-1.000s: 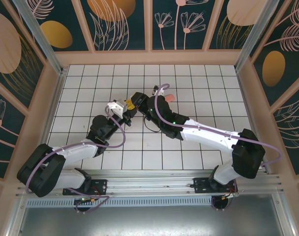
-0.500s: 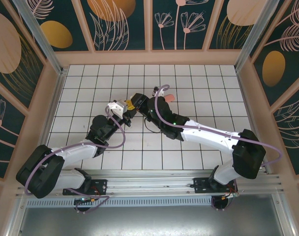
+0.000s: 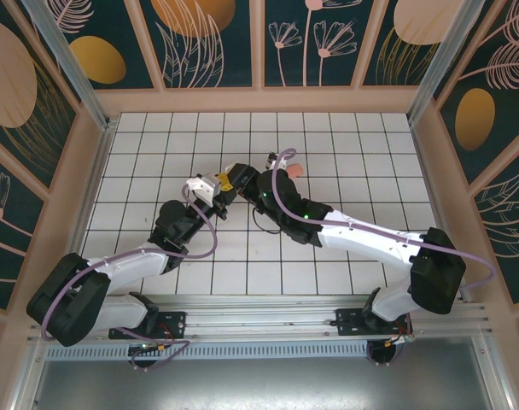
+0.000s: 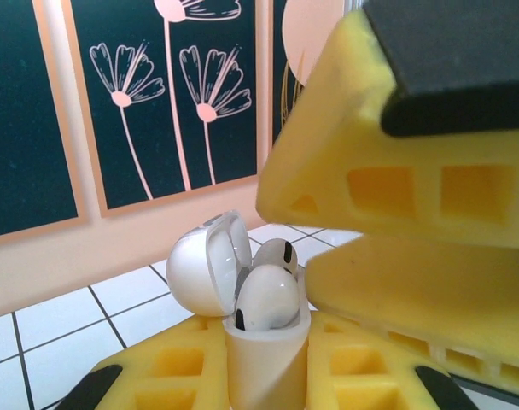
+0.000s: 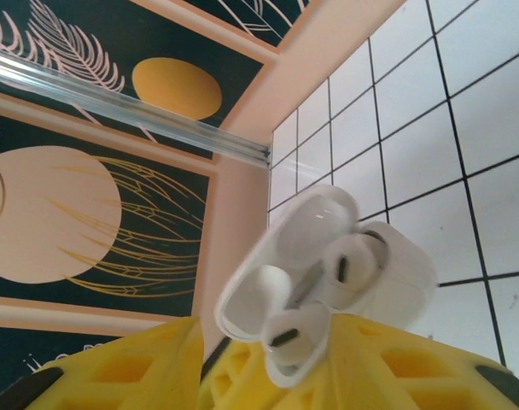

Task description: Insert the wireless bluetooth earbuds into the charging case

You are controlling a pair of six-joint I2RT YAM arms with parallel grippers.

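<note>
The white charging case (image 4: 259, 367) stands upright with its lid (image 4: 200, 265) swung open. My left gripper (image 4: 268, 376) is shut on its body. Two white earbuds (image 4: 266, 295) sit in its wells, the far one (image 4: 276, 254) just behind. My right gripper (image 5: 294, 371) is open, its yellow fingers (image 4: 370, 145) on either side of the case. From the right wrist the case (image 5: 400, 273) shows both earbuds (image 5: 349, 265) seated. In the top view the left gripper (image 3: 222, 190) and the right gripper (image 3: 241, 178) meet mid-table.
A small salmon-pink object (image 3: 294, 169) lies on the white tiled floor (image 3: 345, 145) just behind the right wrist. Peach walls with dark floral panels (image 3: 259, 98) close in the tiled area on three sides.
The right arm has shifted slightly, its elbow swinging a little to the right. Both grippers stay together at the same spot. The left arm and the case have not moved.
</note>
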